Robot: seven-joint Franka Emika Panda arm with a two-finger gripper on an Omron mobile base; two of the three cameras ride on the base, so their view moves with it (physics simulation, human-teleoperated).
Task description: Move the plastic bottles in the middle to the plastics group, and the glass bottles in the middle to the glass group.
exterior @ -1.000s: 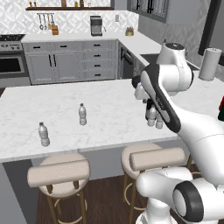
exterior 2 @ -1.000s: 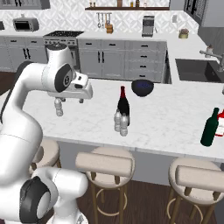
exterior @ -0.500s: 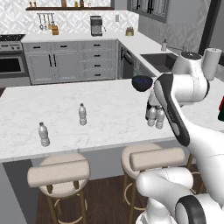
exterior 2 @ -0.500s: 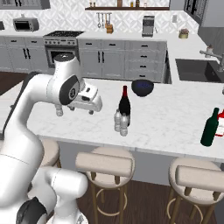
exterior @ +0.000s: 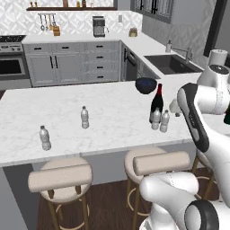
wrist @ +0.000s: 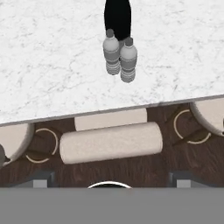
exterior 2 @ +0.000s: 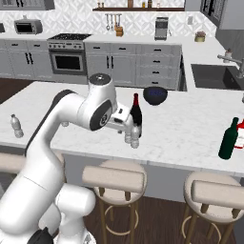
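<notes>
Two small clear plastic bottles (wrist: 112, 51) (wrist: 128, 59) with dark grey caps stand side by side near the counter's front edge, just in front of the slim dark red glass bottle (exterior: 157, 99). My gripper (exterior 2: 125, 125) hovers close beside this cluster, above the counter edge. Its fingertips (wrist: 43, 180) sit far apart at the bottom of the hand view, open, with nothing between them. The plastics group, two bottles (exterior: 85, 117) (exterior: 44, 137), stands apart at the left of the counter. The glass group, with a dark green bottle (exterior 2: 228, 139), stands at the right end.
A dark blue bowl (exterior: 146, 85) sits behind the red bottle. Padded stools (wrist: 111, 142) line the counter's front. A paper-towel roll (exterior: 218, 56) stands at the far right, and a sink (exterior 2: 217, 76) lies in the back counter.
The arm has swung from the left part of the counter toward the middle, bringing the hand next to the cluster of bottles. No bottle has moved.
</notes>
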